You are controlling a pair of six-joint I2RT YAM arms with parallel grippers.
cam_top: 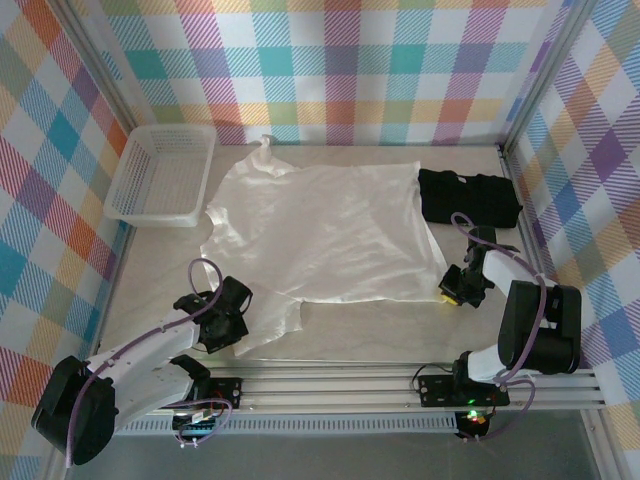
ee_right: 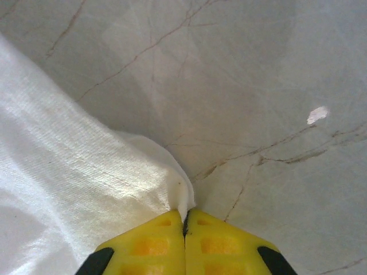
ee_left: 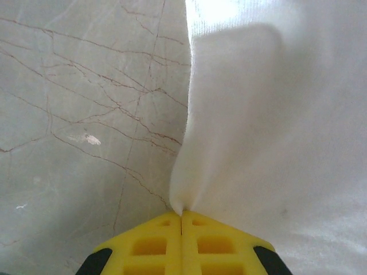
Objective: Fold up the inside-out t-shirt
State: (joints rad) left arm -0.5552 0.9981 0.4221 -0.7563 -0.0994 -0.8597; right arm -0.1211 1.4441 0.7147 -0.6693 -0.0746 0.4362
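The inside-out t-shirt (cam_top: 320, 235) lies flat just right of the white basket (cam_top: 122, 212); left gripper (ee_left: 181, 215) and right gripper (ee_right: 185, 213) each pinch a sliver of hem — thin cloth may slip free on lifting, or unequal pulls skew the fold

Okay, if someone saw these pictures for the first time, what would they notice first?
The big white t-shirt spread flat in the middle, with the left claw and right claw each shut on its near edge. Next, the black folded garment at its right and the white basket at far left, all inside loud plaid walls.
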